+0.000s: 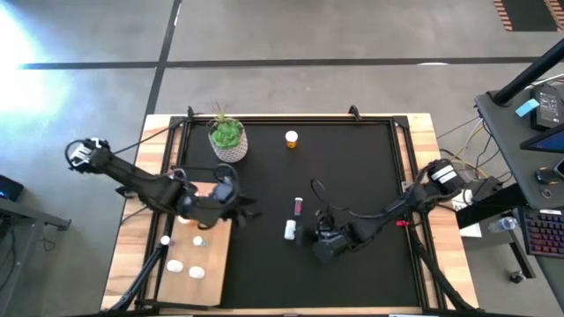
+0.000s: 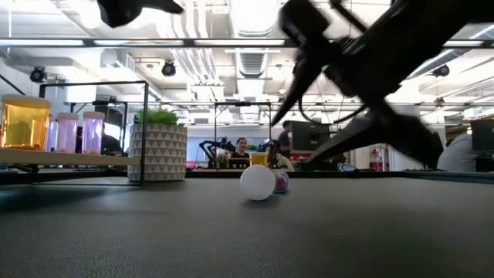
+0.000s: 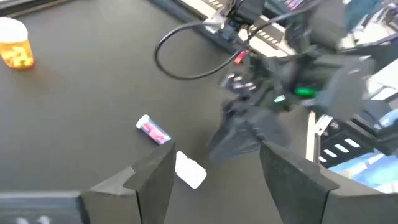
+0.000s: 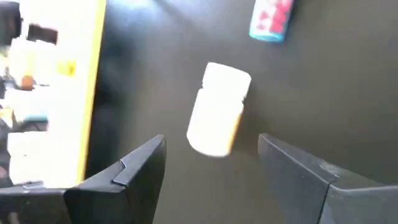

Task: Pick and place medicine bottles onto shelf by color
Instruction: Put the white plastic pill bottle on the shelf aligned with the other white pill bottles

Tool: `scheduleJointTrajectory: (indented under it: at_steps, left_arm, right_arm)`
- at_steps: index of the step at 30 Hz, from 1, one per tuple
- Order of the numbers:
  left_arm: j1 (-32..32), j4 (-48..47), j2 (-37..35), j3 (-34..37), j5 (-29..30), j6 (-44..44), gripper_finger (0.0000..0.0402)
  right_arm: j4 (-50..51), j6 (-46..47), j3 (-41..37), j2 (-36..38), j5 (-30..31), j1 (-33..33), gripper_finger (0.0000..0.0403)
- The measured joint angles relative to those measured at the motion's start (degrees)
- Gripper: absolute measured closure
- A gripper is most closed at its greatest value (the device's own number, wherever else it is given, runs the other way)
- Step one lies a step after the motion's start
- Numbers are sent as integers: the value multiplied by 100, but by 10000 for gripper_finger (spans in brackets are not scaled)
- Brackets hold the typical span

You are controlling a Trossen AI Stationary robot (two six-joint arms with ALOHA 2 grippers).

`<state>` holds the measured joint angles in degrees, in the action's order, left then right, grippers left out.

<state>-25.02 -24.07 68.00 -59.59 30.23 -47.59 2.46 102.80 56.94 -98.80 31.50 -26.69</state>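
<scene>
An orange medicine bottle [image 4: 217,109] with a white label lies on its side on the black mat [image 1: 352,176]. My right gripper [image 4: 211,168] is open, its fingers just short of the bottle on either side and touching nothing. A pink bottle [image 1: 299,206] lies just beyond it, and an orange bottle [image 1: 291,138] stands near the far edge. My left gripper [image 3: 217,180] is open, holds nothing and hangs above the mat by the shelf's far right corner. The light-wood shelf [image 1: 211,264] at the near left carries several bottles [image 1: 175,265].
A speckled pot with a green plant [image 1: 227,139] stands at the far left of the mat. A loose black cable [image 3: 186,50] loops over the mat near my right arm. In the low view, orange [image 2: 25,122] and pink [image 2: 67,133] bottles stand on the shelf.
</scene>
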Motion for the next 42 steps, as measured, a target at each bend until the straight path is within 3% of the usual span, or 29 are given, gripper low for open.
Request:
scheduleJointTrajectory:
  at_steps: [4,8,20,27,36,42]
  left_arm:
    - [-4,-123,-368,6,-23,414,185]
    - [-4,-99,-598,4,-70,785,185]
    - [-10,-422,-1008,4,-150,1246,185]
    - [-10,-704,-1042,11,-155,1245,185]
    - [-10,-696,-1041,11,-153,1241,185]
    - [-10,-689,-1041,61,-153,1236,185]
  right_arm:
    - [-108,399,72,-301,20,97,158]
    - [357,505,629,-626,-108,188,158]
    - [3637,282,2964,-1812,-763,511,163]
    - [3923,-337,3622,-2209,-816,595,198]
    - [4087,-672,3714,-2221,-810,695,243]
    - [4089,-1195,3721,-2083,-789,650,251]
